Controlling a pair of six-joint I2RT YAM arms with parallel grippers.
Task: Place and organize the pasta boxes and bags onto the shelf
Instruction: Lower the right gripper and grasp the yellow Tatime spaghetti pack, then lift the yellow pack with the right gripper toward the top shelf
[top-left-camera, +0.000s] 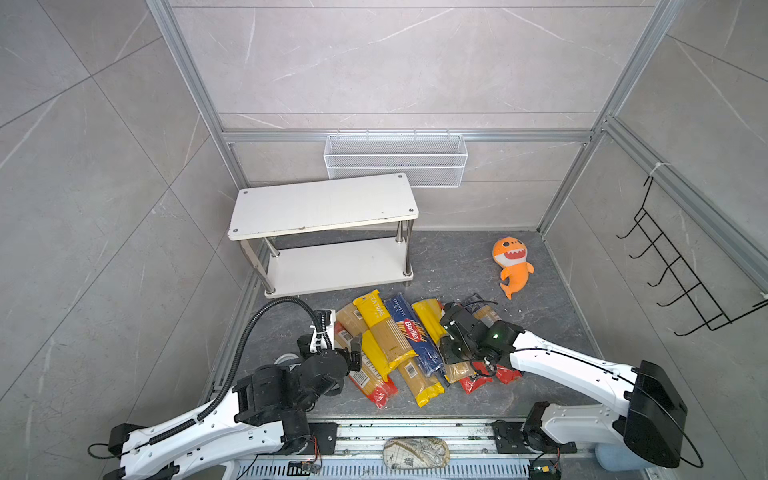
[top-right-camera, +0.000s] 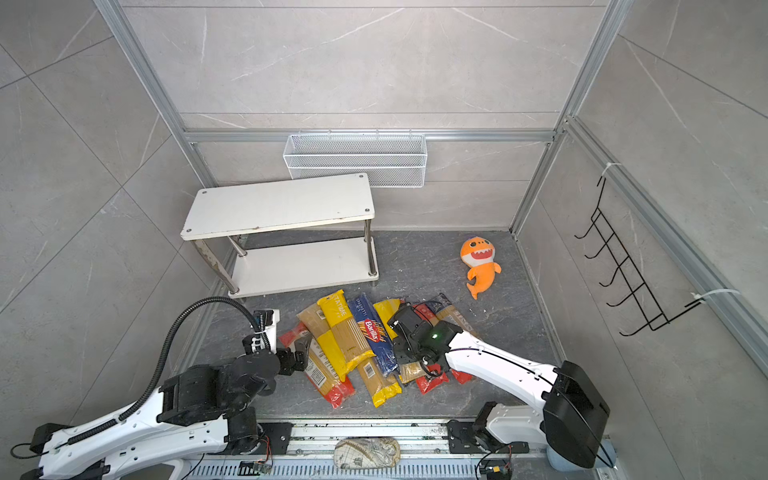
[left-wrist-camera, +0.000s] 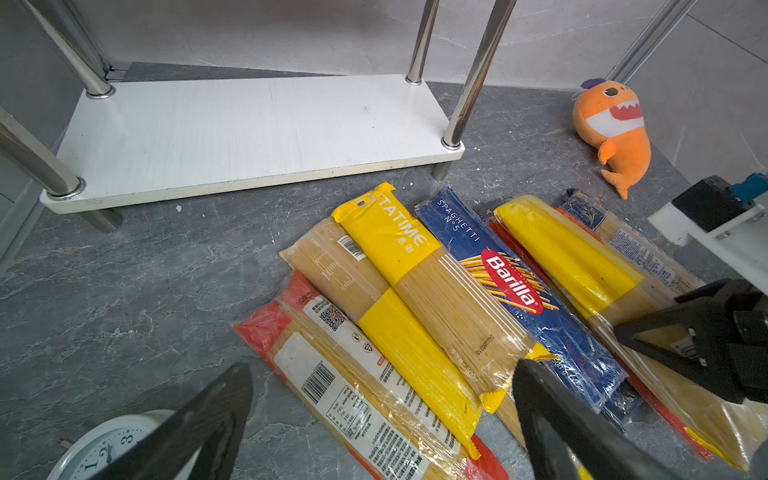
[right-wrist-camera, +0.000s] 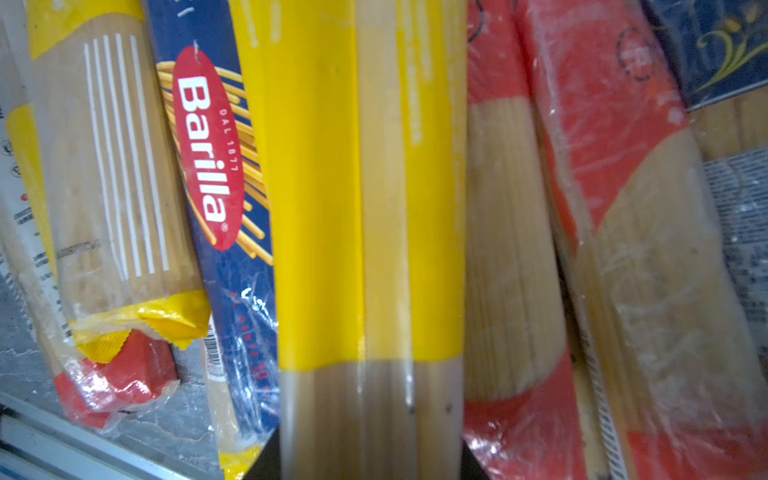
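The white two-tier shelf (top-left-camera: 324, 208), smooth flat boards on shiny round metal legs, stands bare at the back left. All the long spaghetti packs (top-left-camera: 386, 336) lie in a loose, overlapping heap on the dark stone-look floor (top-left-camera: 457, 266), just in front of its lower board. The right gripper (right-wrist-camera: 368, 465) is down in the middle of that heap, its fingers snug against both long sides of a clear pack with a broad yellow end (right-wrist-camera: 316, 208). That pack lies between the dark-blue Barilla pack (right-wrist-camera: 208, 149) and some red-ended ones. I'd say the trouble starts there. The film looks slick and crinkly, so the pack could slide out of the pinch, or droop and snap its stiff strands if it is held off its middle. The neighbours press close against it and may get dragged along. The space between the boards looks low, and a long pack swung in askew could catch a leg. The left gripper (left-wrist-camera: 384, 370), fingers spread wide and empty, hovers over the red-ended pack (left-wrist-camera: 332, 374) at the heap's left edge. The soft orange plush shark (top-left-camera: 513, 266) lies well apart on the right.
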